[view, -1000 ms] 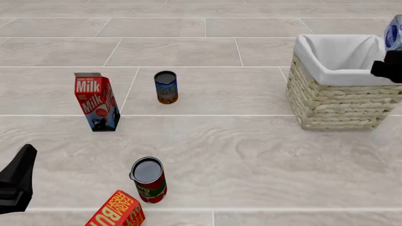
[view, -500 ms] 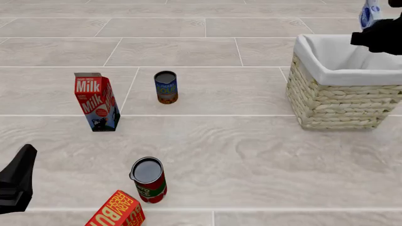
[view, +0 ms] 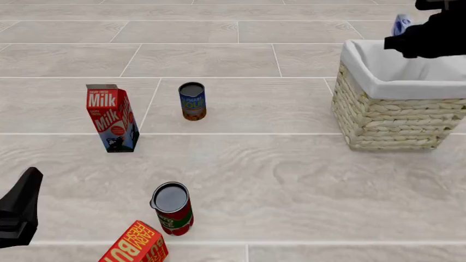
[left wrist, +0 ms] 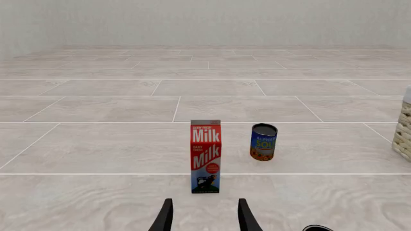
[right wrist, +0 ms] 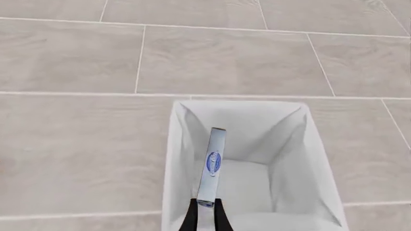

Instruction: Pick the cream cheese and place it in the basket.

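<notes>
The cream cheese [view: 400,24], a thin blue and white box, is held above the far rim of the basket [view: 393,117]. My right gripper [view: 405,34] is shut on it. In the right wrist view the cream cheese [right wrist: 212,166] shows edge-on between the shut fingers [right wrist: 191,217], right over the basket's white-lined opening [right wrist: 183,159]. My left gripper [view: 29,183] is at the near left, low and empty. The left wrist view shows it [left wrist: 204,217] open, facing the milk carton.
A red milk carton [view: 112,118] and a blue-labelled can [view: 192,101] stand at mid left; both also show in the left wrist view, the carton [left wrist: 205,156] and the can [left wrist: 263,141]. A red can [view: 172,208] and a tilted red-orange box [view: 135,245] sit at the near edge.
My right gripper has carried the cream cheese leftward from the right edge of the view to above the basket's far side. The left arm has not moved.
</notes>
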You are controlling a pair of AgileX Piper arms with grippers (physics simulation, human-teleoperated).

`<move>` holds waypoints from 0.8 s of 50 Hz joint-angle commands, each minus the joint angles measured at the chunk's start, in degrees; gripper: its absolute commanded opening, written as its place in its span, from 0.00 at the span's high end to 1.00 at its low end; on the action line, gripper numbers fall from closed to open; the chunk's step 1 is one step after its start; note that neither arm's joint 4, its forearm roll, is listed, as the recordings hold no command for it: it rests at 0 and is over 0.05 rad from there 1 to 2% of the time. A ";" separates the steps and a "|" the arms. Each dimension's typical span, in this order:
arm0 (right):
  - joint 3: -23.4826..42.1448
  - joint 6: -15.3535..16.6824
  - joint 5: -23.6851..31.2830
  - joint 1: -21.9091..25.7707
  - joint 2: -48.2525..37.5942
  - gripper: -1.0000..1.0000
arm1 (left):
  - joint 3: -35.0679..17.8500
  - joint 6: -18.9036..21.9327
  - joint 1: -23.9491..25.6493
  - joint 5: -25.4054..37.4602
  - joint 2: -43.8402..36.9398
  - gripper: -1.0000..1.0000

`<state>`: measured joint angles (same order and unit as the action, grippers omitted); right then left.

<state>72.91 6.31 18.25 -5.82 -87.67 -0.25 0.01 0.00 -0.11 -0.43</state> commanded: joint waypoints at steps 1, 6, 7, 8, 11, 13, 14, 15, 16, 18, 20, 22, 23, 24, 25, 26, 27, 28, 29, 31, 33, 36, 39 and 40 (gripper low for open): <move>5.48 0.39 2.70 -2.16 -4.24 1.00 | 0.00 0.00 -0.01 0.00 -0.01 0.00; 5.99 0.81 3.13 -3.14 -5.14 1.00 | 0.00 0.00 -0.01 0.00 -0.01 0.00; 6.10 0.89 3.19 -3.61 -5.42 1.00 | 0.00 0.01 0.01 0.00 0.01 0.00; 6.23 1.12 3.21 -3.78 -5.54 1.00 | 0.00 0.01 0.01 0.00 0.01 0.00; 6.91 1.00 3.44 -4.53 -6.56 1.00 | 0.00 0.01 0.01 0.00 0.00 0.00; 7.06 1.17 3.59 -4.74 -6.77 1.00 | 0.00 0.01 0.00 0.00 -0.01 0.00; 7.40 0.71 3.70 -4.86 -7.28 1.00 | 0.00 0.00 0.00 0.00 0.00 0.00; 7.71 1.07 3.88 -5.08 -7.80 1.00 | 0.00 0.00 0.00 0.00 0.00 0.00; 8.04 0.96 4.06 -5.39 -8.08 1.00 | 0.00 -0.01 0.00 0.00 0.01 0.00; 8.71 0.64 4.57 -5.59 -8.57 1.00 | 0.00 -0.01 0.01 0.00 0.00 0.00; 9.04 0.66 4.70 -5.89 -8.84 1.00 | 0.00 0.01 0.00 0.00 -0.01 0.00; 8.93 0.89 4.62 -5.96 -9.04 1.00 | 0.00 -0.01 -0.01 0.00 0.00 0.00; 8.70 0.98 4.55 -6.08 -9.02 1.00 | 0.00 -0.01 0.01 0.00 0.00 0.00; 8.45 1.20 4.50 -6.21 -8.95 1.00 | 0.00 0.02 0.01 0.00 -0.01 0.00; 8.24 1.40 4.38 -6.31 -8.90 1.00 | 0.00 0.00 0.00 0.00 0.01 0.00; 8.11 0.65 4.21 -6.08 -9.45 1.00 | 0.00 0.01 0.00 0.00 0.00 0.00; 7.69 0.92 3.80 -6.16 -9.50 1.00 | 0.00 0.01 0.01 0.00 0.00 0.00; 7.40 1.24 3.62 -6.28 -9.62 1.00 | 0.00 0.00 -0.01 0.00 0.00 0.00; 6.95 1.12 3.32 -6.21 -9.77 1.00 | 0.00 0.00 0.00 0.00 0.01 0.00; 6.51 0.96 3.14 -6.13 -9.79 1.00 | 0.00 0.00 0.01 0.00 0.01 0.00; 6.41 0.59 3.08 -5.97 -9.98 1.00 | 0.00 0.00 0.01 0.00 -0.01 0.00; 5.65 0.72 2.50 -5.69 -10.16 1.00 | 0.00 -0.02 -0.01 0.00 0.00 0.00; 4.82 1.05 1.87 -5.66 -10.14 1.00 | 0.00 0.00 0.01 0.00 0.00 0.00; 4.28 0.97 1.56 -5.48 -10.10 1.00 | 0.00 0.00 0.00 0.00 -0.01 0.00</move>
<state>78.53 7.99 21.24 -11.48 -97.42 -0.25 0.02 0.00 -0.11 -0.43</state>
